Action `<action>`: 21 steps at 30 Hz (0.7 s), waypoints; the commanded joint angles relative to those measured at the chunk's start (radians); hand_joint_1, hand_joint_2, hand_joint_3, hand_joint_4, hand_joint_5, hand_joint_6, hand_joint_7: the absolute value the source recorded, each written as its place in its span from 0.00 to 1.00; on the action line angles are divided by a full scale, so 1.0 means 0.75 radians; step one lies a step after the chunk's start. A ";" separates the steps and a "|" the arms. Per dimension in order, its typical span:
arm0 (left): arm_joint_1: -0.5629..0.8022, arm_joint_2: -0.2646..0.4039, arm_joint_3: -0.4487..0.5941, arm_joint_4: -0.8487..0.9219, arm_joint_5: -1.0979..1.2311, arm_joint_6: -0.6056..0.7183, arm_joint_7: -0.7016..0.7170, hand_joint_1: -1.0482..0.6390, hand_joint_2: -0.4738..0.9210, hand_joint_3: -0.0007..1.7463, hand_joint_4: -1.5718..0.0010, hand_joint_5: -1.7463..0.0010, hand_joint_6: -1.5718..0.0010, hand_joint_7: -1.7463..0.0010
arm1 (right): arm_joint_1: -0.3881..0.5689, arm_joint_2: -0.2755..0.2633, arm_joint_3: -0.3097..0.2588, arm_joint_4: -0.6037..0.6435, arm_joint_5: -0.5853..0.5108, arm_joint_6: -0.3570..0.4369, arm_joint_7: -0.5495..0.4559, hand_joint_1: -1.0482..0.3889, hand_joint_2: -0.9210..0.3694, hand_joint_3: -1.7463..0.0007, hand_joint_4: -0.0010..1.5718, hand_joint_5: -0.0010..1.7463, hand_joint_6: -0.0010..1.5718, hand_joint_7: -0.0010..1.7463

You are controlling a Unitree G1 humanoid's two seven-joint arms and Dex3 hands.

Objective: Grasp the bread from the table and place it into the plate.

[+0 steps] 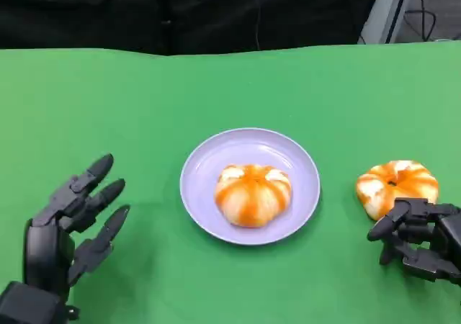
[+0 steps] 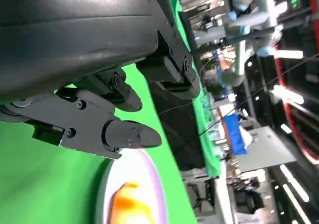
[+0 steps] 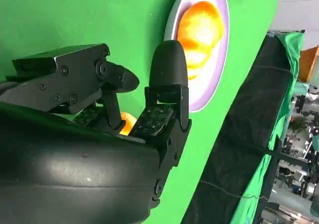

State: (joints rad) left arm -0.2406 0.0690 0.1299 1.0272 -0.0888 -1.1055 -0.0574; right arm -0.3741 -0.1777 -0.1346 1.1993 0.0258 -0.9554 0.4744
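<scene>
Right of the plate (image 1: 202, 167), round bread (image 1: 397, 185) with no long axis, touched by half-curled, empty right hand (image 1: 418, 239).

A robotics lab: green-draped table (image 1: 144, 108), black backdrop curtain (image 1: 180, 14), robot arms (image 2: 249, 0) and equipment behind.

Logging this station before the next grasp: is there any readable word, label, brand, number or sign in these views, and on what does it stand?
None readable.
The plate, both breads, the green table and both hands carry no text.
The background room in the left wrist view shows lit panels, too blurred to read.
</scene>
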 commanded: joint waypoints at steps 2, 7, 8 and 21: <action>0.018 -0.015 0.052 0.005 -0.087 0.066 -0.079 0.61 1.00 0.24 0.44 0.98 0.43 0.96 | 0.014 -0.026 -0.011 -0.001 0.014 -0.004 -0.005 0.82 0.06 0.63 0.56 0.79 0.59 0.56; 0.016 -0.021 0.070 0.004 -0.088 0.072 -0.092 0.60 1.00 0.23 0.41 0.99 0.38 0.97 | 0.014 -0.026 -0.011 -0.002 0.015 -0.003 -0.005 0.82 0.07 0.63 0.56 0.79 0.59 0.56; 0.014 -0.023 0.072 0.012 -0.097 0.072 -0.112 0.60 1.00 0.23 0.41 0.99 0.38 0.97 | 0.013 -0.026 -0.011 -0.001 0.014 -0.005 -0.006 0.82 0.07 0.63 0.56 0.79 0.59 0.56; 0.021 -0.058 0.117 0.013 -0.155 0.124 -0.218 0.58 1.00 0.24 0.42 0.34 0.35 0.47 | 0.008 -0.024 -0.012 0.001 0.017 0.003 -0.005 0.83 0.07 0.62 0.56 0.79 0.59 0.56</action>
State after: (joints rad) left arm -0.2373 0.0229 0.2037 1.0436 -0.1908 -1.0277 -0.2069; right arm -0.3742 -0.1777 -0.1347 1.1993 0.0257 -0.9553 0.4723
